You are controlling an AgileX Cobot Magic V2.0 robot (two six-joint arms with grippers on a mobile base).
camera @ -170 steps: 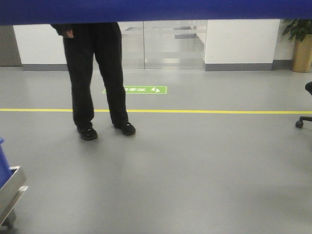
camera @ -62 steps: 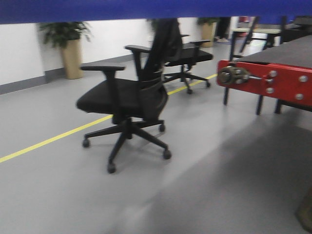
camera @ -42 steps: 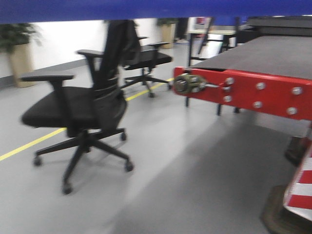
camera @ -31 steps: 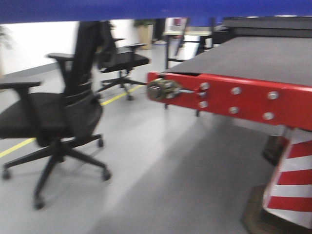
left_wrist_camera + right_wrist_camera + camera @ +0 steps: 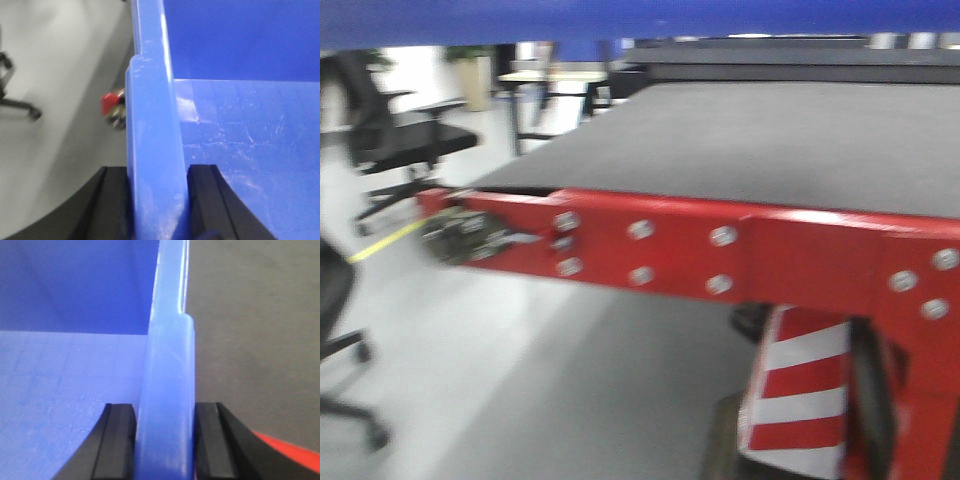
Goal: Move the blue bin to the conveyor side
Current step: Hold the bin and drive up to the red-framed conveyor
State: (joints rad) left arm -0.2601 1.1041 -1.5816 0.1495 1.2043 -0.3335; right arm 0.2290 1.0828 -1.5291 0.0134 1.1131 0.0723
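Left wrist view: left claw [image 5: 157,200] clamped on the blue bin [image 5: 260,130] rim, grey floor beside it. Front view: office chair [image 5: 395,140] at left, conveyor [image 5: 770,140] belt close ahead. Right wrist view: right claw [image 5: 166,440] clamped on the opposite rim, belt alongside.

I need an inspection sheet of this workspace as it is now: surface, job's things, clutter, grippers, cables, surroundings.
Surface: conveyor, dark belt with nothing on the visible part; red end frame with bolts.
Job's things: blue bin, visible inside empty, gripped at two opposite rims.
Clutter: nothing seen.
Grippers: left gripper shut on the bin's rim; right gripper likewise.
Cables: nothing seen.
Surroundings: grey floor, office chair, yellow line, striped post under the conveyor.
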